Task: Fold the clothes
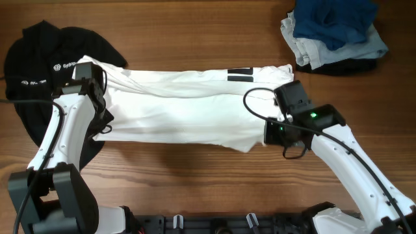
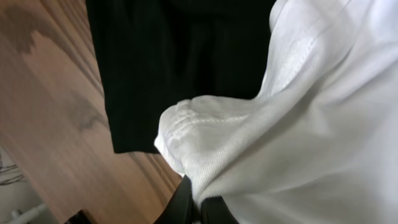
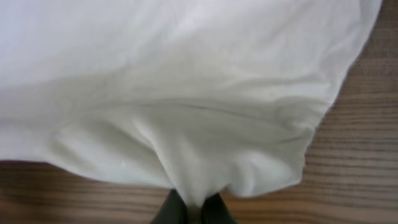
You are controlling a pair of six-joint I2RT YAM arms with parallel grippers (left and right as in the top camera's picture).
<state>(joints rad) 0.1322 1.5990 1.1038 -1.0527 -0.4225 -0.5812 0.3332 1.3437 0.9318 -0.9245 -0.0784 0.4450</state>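
Observation:
The clothes, a white T-shirt (image 1: 182, 107) with a black block print (image 1: 240, 75), lie stretched left to right across the wooden table. At the shirt's left end, my left gripper (image 1: 103, 122) is shut on a bunched hem. In the left wrist view the left gripper (image 2: 200, 210) pinches a thick white fold (image 2: 205, 143) between its dark fingers (image 2: 184, 204). My right gripper (image 1: 268, 132) is shut on the shirt's right end near its lower corner. Seen from the right wrist, the right gripper (image 3: 194, 210) has white cloth (image 3: 186, 106) drawn down into its jaws, and its fingertips are mostly covered.
A black shirt with small white logos (image 1: 39, 68) lies under the white shirt's left end and shows as dark cloth (image 2: 180, 62) in the left wrist view. A pile of blue and pale grey garments (image 1: 335, 29) sits at the back right. Bare wood (image 3: 360, 155) lies right of the hem.

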